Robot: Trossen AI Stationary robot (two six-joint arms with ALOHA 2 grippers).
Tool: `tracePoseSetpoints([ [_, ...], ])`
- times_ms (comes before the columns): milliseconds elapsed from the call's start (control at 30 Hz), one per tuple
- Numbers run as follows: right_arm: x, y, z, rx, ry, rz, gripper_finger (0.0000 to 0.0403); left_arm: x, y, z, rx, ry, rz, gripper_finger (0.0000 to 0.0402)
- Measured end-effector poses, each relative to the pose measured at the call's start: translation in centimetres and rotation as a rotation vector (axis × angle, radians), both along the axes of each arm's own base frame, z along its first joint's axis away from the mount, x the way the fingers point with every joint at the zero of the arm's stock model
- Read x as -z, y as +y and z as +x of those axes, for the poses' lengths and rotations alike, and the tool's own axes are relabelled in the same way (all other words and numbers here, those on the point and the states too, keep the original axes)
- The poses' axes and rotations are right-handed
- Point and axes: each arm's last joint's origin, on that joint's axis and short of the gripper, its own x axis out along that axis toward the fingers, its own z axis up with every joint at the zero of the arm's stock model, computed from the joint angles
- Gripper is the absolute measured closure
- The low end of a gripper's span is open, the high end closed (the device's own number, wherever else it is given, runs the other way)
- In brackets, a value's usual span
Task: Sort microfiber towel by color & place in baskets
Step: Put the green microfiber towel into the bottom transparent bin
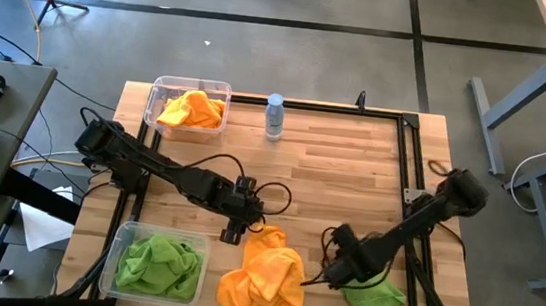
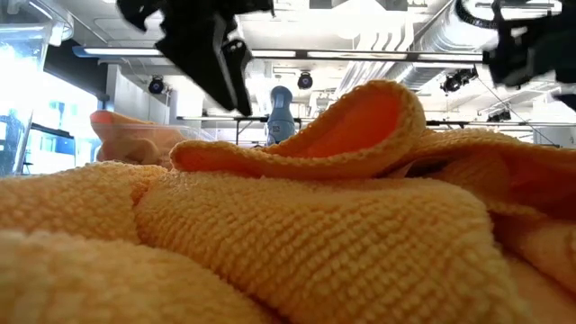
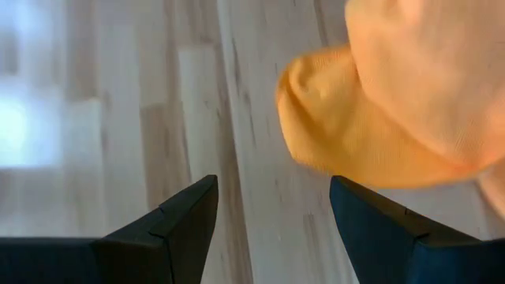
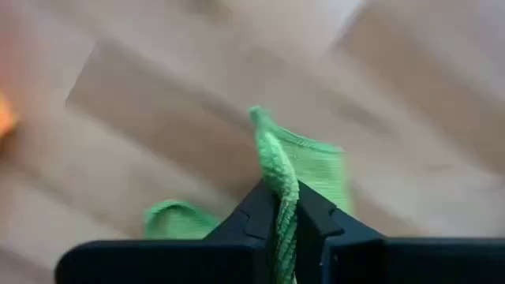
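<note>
On the table (image 1: 352, 171), right gripper (image 4: 286, 207) pinches green towel (image 4: 278, 162)

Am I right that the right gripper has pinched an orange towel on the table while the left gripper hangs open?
Not quite: the right gripper has pinched a green towel, as the right wrist view shows. The left gripper does hang open.

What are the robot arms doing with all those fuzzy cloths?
They are sorting cloths by color into clear bins. The right gripper has pinched a green cloth lying on the table. The left gripper hangs open beside the loose orange cloths. One bin holds orange cloths and the other holds green ones.
</note>
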Motion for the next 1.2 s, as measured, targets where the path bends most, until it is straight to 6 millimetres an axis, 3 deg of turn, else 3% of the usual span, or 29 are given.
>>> tracePoseSetpoints([
  [200,-5.5,-2.5,-2.4,0.030,-0.206,-0.134,0.0397,-3.7,1.7,-0.8,-0.061,-0.161,-0.043,0.0170],
  [533,-14.5,-8.0,-6.6,-0.024,-0.778,-0.418,0.0402,-10.1,5.0,-1.7,-0.256,-0.564,-0.094,0.0170],
  [867,-21.9,-12.3,-6.6,-0.343,-1.071,-0.663,0.0402,-12.9,6.9,-0.5,-0.297,-0.840,-0.115,0.0170],
  [1033,-23.1,-13.7,-6.0,-0.530,-1.124,-0.698,0.0403,-15.2,7.5,1.2,-0.291,-0.894,-0.082,0.0170],
  [1200,-22.8,-14.9,-5.2,-0.619,-1.109,-0.674,0.0403,-16.1,8.3,4.6,-0.285,-0.904,-0.042,0.0170],
])
